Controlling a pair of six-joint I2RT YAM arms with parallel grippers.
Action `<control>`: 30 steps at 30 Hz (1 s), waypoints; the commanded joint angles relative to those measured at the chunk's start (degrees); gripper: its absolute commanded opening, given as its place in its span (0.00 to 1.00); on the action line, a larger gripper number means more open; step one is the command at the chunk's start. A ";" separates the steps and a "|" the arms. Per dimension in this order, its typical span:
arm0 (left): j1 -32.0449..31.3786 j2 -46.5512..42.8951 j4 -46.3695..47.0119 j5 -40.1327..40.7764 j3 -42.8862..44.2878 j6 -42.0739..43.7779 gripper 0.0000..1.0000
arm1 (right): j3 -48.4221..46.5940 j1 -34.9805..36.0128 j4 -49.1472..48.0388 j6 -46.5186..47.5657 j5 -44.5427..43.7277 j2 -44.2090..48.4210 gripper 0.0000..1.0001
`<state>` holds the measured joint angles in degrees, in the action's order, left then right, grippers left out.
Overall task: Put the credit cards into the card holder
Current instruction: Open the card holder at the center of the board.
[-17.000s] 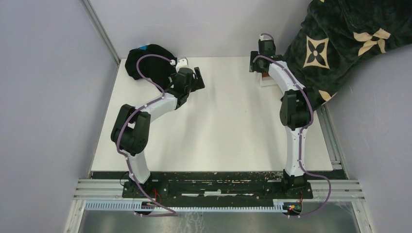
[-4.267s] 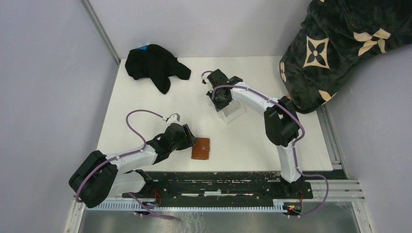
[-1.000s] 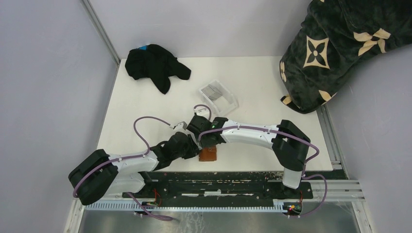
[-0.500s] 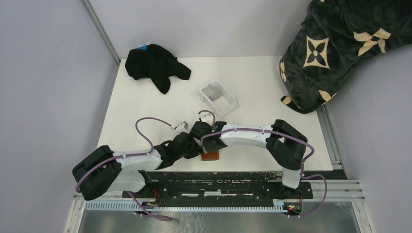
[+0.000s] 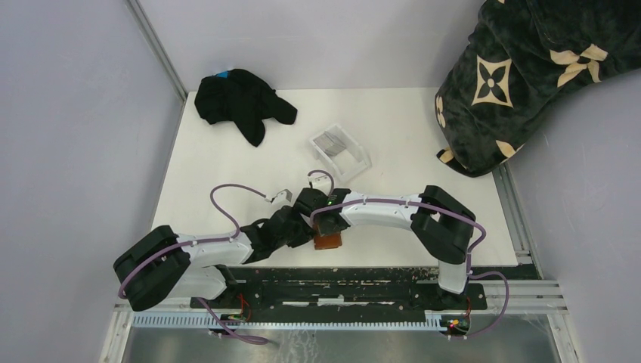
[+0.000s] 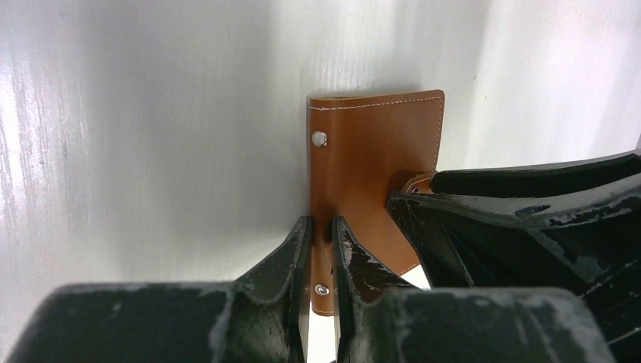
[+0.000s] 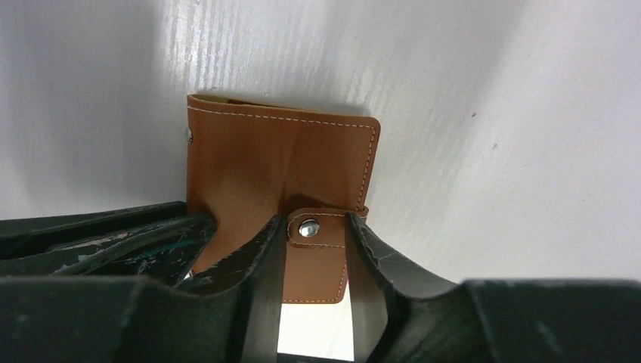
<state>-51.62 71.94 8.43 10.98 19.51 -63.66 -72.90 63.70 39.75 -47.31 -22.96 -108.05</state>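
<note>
Left wrist view: the left gripper [image 6: 321, 228] has its worn black fingers pinched tight on the left long edge of the card holder [image 6: 374, 155], a flat rectangle of smooth tan leather with pale stitching and small metal studs. It lies closed at the near middle of the glossy white table [image 5: 227, 174]. From the right wrist, the right gripper [image 7: 316, 227] straddles the rounded snap tab [image 7: 317, 274], one finger close against each side; I cannot tell whether they actually squeeze it. Farther back, well apart, greyish credit cards [image 5: 328, 141] sit in a clear plastic tray [image 5: 357, 162].
</note>
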 commanded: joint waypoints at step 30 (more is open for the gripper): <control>3.33 9.43 -8.36 9.09 11.55 6.08 0.18 | -0.37 -15.35 0.27 12.25 10.51 7.99 0.01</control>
<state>-50.41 79.31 2.92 16.49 28.56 -62.78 -70.02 50.15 39.86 -38.13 -13.85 -101.49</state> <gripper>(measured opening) 0.173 0.022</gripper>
